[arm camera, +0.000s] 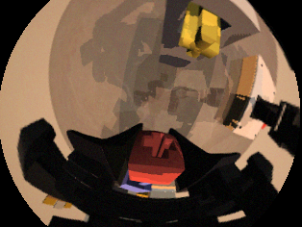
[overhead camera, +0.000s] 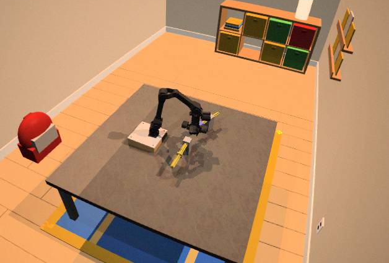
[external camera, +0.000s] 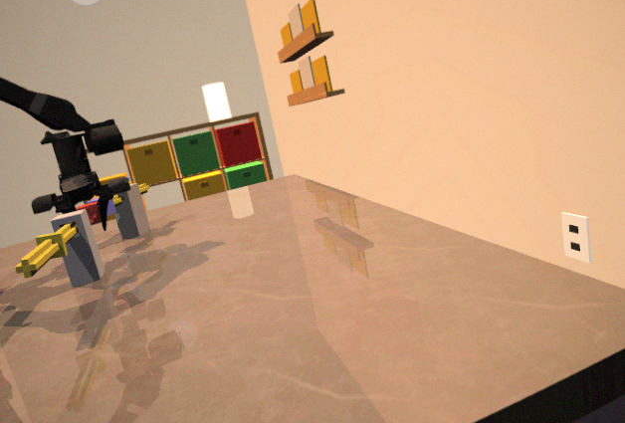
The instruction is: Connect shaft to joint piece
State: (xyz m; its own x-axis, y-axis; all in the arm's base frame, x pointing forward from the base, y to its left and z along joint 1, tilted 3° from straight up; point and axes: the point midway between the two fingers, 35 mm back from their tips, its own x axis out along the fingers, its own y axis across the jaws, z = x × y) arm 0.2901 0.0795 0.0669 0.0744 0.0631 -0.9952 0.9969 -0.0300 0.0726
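Evidently, the part-open gripper (overhead camera: pixel 197 131) (external camera: pixel 91 213) (arm camera: pixel 155 128) grips a boxy red joint piece (external camera: pixel 89 212) (arm camera: pixel 156 156); cross-ribbed yellow shaft (overhead camera: pixel 179 155) (external camera: pixel 46 251) (arm camera: pixel 201 31) nearby.

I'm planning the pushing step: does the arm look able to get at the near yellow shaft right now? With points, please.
Probably not just yet: the gripper (arm camera: pixel 155 128) is shut on the red joint piece (arm camera: pixel 156 156) and would have to let go first. Otherwise the yellow shaft's (overhead camera: pixel 177 157) (external camera: pixel 44 252) outer end looks open to approach, sticking out past its block (overhead camera: pixel 187 141) (external camera: pixel 85 251).
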